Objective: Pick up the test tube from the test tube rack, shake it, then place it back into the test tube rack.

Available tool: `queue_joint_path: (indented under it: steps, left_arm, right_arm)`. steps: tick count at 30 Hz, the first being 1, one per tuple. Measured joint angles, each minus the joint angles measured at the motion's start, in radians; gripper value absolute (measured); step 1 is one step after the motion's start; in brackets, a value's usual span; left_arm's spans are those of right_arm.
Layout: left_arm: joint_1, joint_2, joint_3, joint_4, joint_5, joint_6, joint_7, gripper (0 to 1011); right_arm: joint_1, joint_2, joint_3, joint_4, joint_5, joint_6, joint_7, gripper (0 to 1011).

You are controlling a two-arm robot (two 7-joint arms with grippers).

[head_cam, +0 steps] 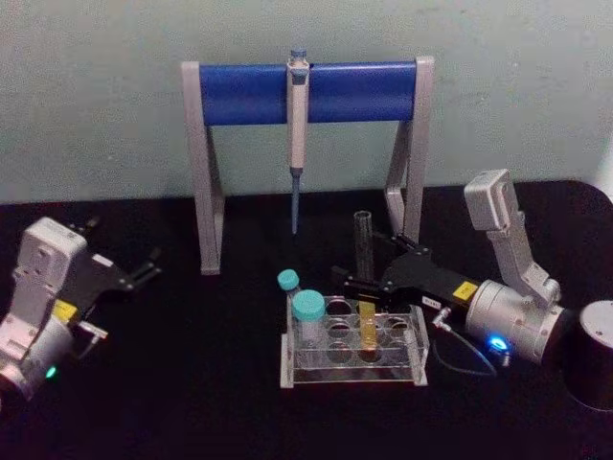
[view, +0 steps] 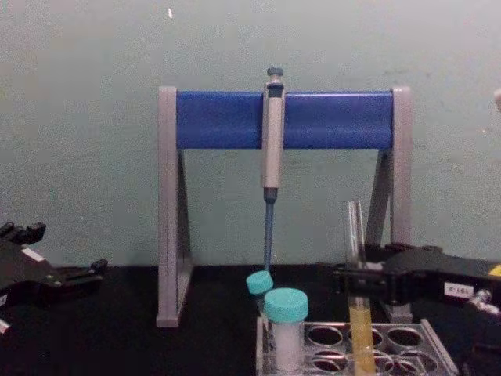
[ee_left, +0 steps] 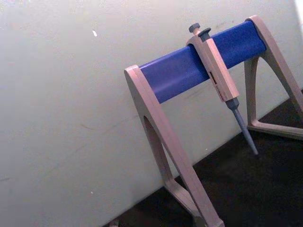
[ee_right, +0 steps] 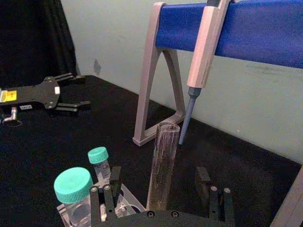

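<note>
Test tube (view: 354, 235) upright in the test tube rack (head_cam: 354, 376), yellow-orange liquid settled in its lower part, mouth uncapped. Right gripper (ee_right: 158, 177) straddles it at mid-height: fingers (ee_right: 203, 177) spread, one each side of the glass, a gap showing on both sides, no contact seen. Two teal-capped tubes (head_cam: 308, 307) stand in the rack just beyond the fingertips. Pipette (view: 272, 149) hangs on its stand (head_cam: 204, 172) past the fingers, well apart. Left gripper (ee_right: 84, 90) idle far off, fingers released, holding nothing. Judgement: looks like pre-grasp, with closing, lift, shake and return all left, though a fresh release would look the same.
</note>
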Motion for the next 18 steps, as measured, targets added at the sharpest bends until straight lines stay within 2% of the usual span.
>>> queue_joint_path:
  steps: [5,12,13,14,18]
  left_arm:
    - [0.0,0.0,0.0,0.0,0.0,0.0,0.0,1010]
    - [0.0,0.0,0.0,0.0,0.0,0.0,0.0,1010]
    - [0.0,0.0,0.0,0.0,0.0,0.0,0.0,1010]
    - [0.0,0.0,0.0,0.0,0.0,0.0,0.0,1010]
    - [0.0,0.0,0.0,0.0,0.0,0.0,0.0,1010]
  right_arm:
    - [0.0,0.0,0.0,-0.001,0.0,0.0,0.0,984]
    - [-0.001,0.001,0.0,-0.001,0.0,0.0,0.0,809]
    - [-0.001,0.001,0.0,-0.002,0.0,0.0,0.0,754]
    - [-0.001,0.001,0.0,-0.002,0.0,0.0,0.0,754]
    - [-0.001,0.001,0.0,-0.002,-0.001,-0.001,-0.001,645]
